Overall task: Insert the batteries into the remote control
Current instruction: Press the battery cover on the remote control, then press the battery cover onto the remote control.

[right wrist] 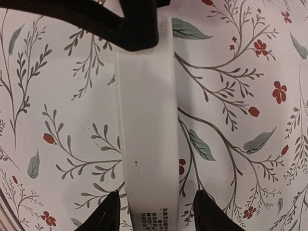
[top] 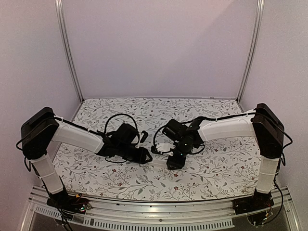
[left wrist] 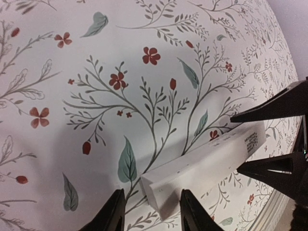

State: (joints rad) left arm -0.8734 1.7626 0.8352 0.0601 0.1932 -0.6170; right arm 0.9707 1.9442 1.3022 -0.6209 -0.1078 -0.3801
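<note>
Floral-print tablecloth [top: 216, 166] carries the white remote control [right wrist: 147, 144], lying flat at mid-table.
At one end the right gripper [right wrist: 158, 193] straddles it, jaws spread clear; the left gripper [left wrist: 153, 192] brackets the other end, pinching or not impossible to tell.

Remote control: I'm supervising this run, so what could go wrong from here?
1. The right gripper straddles the remote control with a gap on one side; closing could skew it.
2. The left gripper sits at its other end, so the two could collide.
3. No batteries show in any view.
</note>
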